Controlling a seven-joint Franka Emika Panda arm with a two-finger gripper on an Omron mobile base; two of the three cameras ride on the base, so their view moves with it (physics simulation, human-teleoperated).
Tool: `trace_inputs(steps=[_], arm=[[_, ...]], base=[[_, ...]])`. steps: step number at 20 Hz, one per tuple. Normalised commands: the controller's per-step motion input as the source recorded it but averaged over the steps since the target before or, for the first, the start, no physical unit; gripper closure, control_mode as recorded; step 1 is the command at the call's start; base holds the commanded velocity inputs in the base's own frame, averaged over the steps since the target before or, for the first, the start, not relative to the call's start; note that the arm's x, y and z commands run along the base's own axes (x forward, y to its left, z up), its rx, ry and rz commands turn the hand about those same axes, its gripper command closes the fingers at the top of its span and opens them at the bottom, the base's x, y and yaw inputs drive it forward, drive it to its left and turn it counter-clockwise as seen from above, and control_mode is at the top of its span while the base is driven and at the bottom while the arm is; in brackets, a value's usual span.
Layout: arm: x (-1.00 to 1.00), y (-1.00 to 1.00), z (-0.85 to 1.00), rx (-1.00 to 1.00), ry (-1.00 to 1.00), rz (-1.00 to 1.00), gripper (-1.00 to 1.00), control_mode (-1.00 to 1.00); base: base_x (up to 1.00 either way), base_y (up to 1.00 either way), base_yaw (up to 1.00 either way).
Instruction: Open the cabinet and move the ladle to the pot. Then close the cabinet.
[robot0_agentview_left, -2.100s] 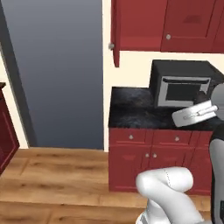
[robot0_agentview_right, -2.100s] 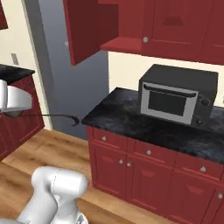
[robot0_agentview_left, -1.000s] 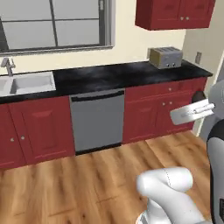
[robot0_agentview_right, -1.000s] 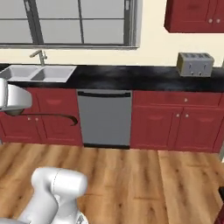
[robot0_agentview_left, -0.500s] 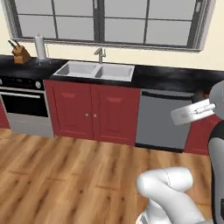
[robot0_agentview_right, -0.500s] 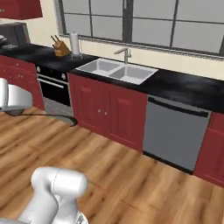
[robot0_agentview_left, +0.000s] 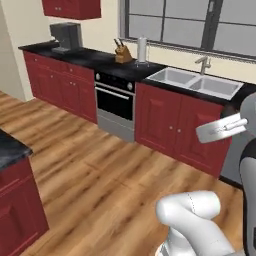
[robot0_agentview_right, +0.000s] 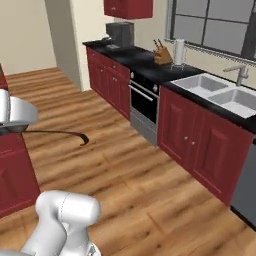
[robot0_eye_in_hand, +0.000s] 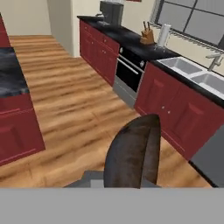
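- Gripper (robot0_agentview_right: 22, 128): jaws nearly together, clamped on the ladle (robot0_agentview_right: 60, 133) handle near the bowl. The thin dark handle runs out level from the hand and ends in a small hook.
- In the hand view the ladle's dark bowl (robot0_eye_in_hand: 133, 151) sits just ahead of the camera and covers the fingertips.
- Judgement: the ladle is held level and close to the arm, well above the floor (robot0_agentview_left: 90, 165). That suits carrying it while the base drives, and nothing touches it.
- Task stage, judged: the ladle is out of storage and in transit, not yet delivered. Closing the cabinet comes after.
- Likely destination: the low red unit on the robot's left, which the base is turning towards. I cannot tell from these views where the pot stands.
- On the long red counter run: 1 coffee machine (robot0_agentview_left: 65, 36) at the far end, 1 knife block (robot0_agentview_left: 121, 52), 1 white paper roll (robot0_agentview_left: 142, 49), then the double sink (robot0_agentview_left: 195, 82) with its faucet (robot0_agentview_left: 202, 64) under the window (robot0_agentview_left: 200, 22).
- A red wall cupboard (robot0_agentview_left: 72, 7) hangs above the coffee machine, doors closed. I cannot tell whether it is the one named in the task.
- Obstacles: a low red unit with a dark speckled top (robot0_eye_in_hand: 11, 72) stands close on the robot's left. In the right base view it lies below and just beside the hand, so a swing of the handle that way could clip it.
- Otherwise bare floor lies between the robot and the oven. A grey dishwasher front (robot0_agentview_right: 247, 185) sits beyond the sink unit, out of the path.
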Motion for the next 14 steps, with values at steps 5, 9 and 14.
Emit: trace_inputs(steps=[5, 9, 14], arm=[[0.00, 0.00, 0.00, 0.00, 0.00, 0.00, 1.00, 1.00], [0.00, 0.00, 0.00, 0.00, 0.00, 0.00, 1.00, 1.00], [0.00, 0.00, 0.00, 0.00, 0.00, 0.00, 1.00, 1.00]], base=[[0.20, 0.00, 0.65], [0.16, 0.00, 0.62], [0.17, 0.00, 0.58]])
